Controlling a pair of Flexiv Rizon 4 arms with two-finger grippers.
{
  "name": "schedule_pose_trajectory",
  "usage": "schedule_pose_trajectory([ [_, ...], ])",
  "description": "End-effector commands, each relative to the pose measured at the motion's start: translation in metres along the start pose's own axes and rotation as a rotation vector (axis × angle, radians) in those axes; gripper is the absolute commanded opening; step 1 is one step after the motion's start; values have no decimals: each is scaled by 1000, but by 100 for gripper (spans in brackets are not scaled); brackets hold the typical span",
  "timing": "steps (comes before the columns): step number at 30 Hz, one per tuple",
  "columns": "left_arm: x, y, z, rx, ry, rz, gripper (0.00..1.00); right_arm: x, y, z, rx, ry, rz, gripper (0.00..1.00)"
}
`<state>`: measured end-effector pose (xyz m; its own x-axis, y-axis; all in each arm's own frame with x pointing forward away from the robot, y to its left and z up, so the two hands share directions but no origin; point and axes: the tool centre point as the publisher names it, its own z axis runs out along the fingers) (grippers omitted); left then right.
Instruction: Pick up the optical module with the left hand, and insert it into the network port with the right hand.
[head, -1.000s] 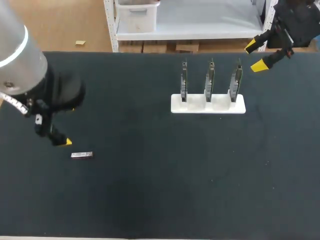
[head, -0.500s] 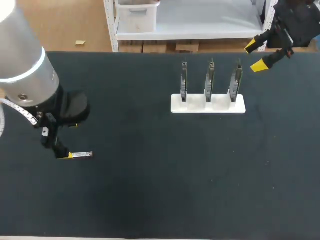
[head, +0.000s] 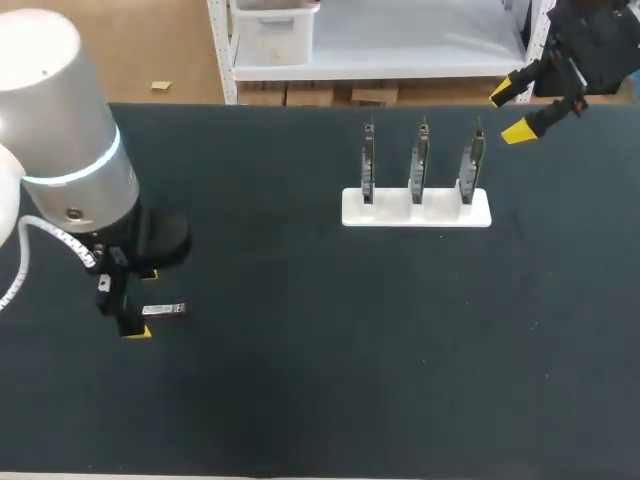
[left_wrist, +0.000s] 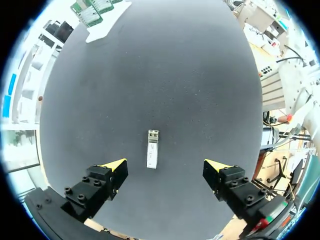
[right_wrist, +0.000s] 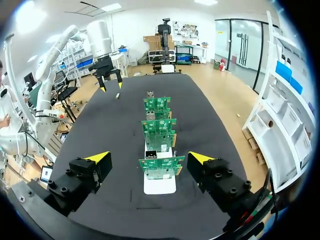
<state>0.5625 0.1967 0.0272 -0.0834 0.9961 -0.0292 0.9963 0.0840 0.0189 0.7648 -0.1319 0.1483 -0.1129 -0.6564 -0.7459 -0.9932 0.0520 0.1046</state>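
Fingers (left_wrist: 115, 166) of my left pincer (left_wrist: 165, 166) stand released, wide apart, with the small silver rectangular optical module (left_wrist: 152, 148) flat on the black table (left_wrist: 175, 75) between them, untouched. My right pincer (right_wrist: 149, 157), likewise released, faces the white stand of three upright green circuit boards (right_wrist: 160, 184).

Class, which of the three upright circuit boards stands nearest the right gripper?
The end board just ahead of the right gripper; the other two stand farther along the white holder.

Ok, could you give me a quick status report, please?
Left gripper open above the module, not gripping. Right gripper open beside the board stand. Nothing seen in the way.
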Motion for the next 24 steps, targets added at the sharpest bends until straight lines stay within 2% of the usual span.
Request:
schedule_pose_trajectory([
  [1, 2, 1, 8, 5, -4, 1, 100, 0, 1, 0, 3, 1, 1, 100],
  [24, 9, 13, 35, 41, -9, -17, 100, 0, 1, 0, 3, 1, 1, 100],
])
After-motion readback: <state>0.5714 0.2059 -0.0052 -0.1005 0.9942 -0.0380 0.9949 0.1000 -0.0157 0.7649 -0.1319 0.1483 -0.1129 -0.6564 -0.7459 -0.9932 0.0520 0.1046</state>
